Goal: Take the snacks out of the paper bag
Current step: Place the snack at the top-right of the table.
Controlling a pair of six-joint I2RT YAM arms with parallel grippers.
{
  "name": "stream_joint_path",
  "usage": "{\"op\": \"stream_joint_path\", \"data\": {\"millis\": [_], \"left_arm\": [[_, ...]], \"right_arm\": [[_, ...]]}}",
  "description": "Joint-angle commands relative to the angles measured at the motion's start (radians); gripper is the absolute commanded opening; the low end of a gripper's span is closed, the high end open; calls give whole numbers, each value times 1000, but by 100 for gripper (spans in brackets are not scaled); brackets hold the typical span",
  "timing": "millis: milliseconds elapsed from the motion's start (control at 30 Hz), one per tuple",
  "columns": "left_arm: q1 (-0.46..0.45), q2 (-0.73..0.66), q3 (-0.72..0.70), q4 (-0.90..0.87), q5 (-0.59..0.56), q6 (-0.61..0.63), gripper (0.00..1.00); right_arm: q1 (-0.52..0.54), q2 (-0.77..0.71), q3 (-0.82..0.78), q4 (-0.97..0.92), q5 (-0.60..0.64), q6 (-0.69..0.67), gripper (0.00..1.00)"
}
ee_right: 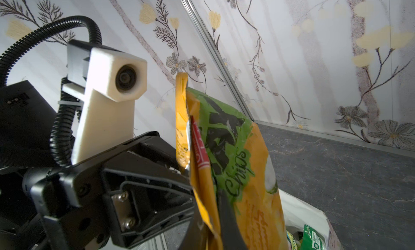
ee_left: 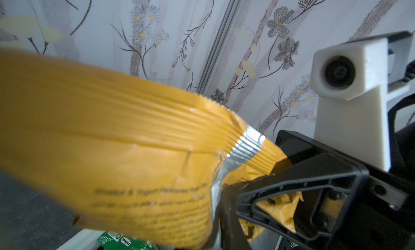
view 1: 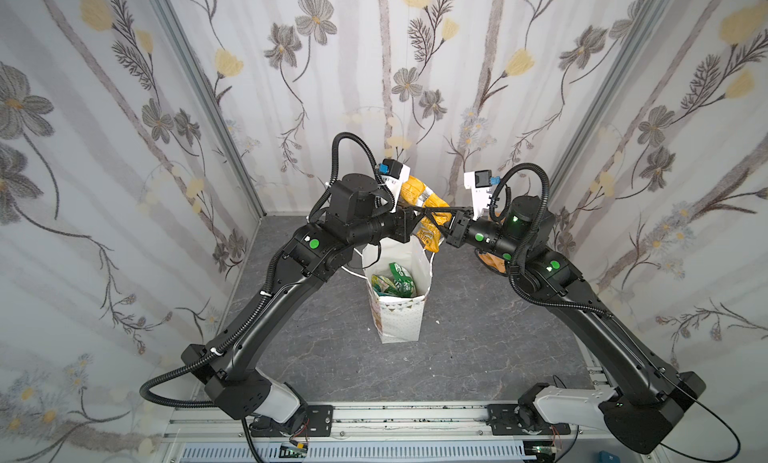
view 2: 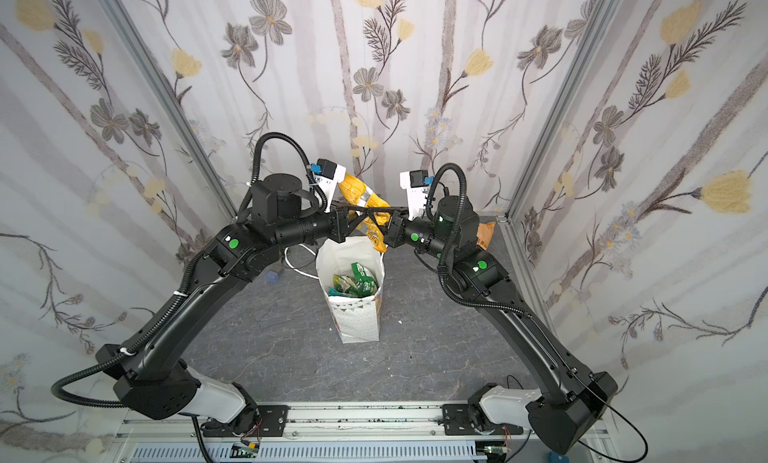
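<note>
The white paper bag (view 1: 400, 319) (view 2: 360, 321) stands upright mid-table in both top views, with green-and-yellow snacks (view 1: 395, 280) (view 2: 355, 282) inside. Above its far rim an orange-yellow chips packet (view 1: 417, 195) (view 2: 360, 195) (ee_left: 134, 147) (ee_right: 238, 161) hangs between the two arms. My right gripper (view 1: 430, 216) (ee_right: 208, 206) is shut on the packet's lower edge. My left gripper (view 1: 440, 214) (ee_left: 216, 217) meets it from the opposite side, one finger against the packet's silver seam. The packet hides its other finger, so its grip is unclear.
Another orange packet (view 1: 493, 264) (view 2: 484, 234) lies on the grey table behind my right arm, near the right wall. A white cord handle (view 2: 297, 266) trails left of the bag, beside a small blue-grey object (view 2: 272, 276). Floral walls close in on three sides.
</note>
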Motion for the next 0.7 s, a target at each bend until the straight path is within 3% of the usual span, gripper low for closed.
{"op": "stream_joint_path", "data": {"millis": [0,233,400,667], "left_arm": [[1,0,7,7,-15,17,21],[1,-24,-12,10,-27,45,41],[-1,-69,-74,71,69,103,61],[-11,-99,-108,51,155,189,83]], "right_arm": [[2,-8,17,62,4,3,1],[-13,-17,48,63,34,15,0],[-45,-23,72,65,38,53,0],[-141,-43,83,80,13,105,0]]}}
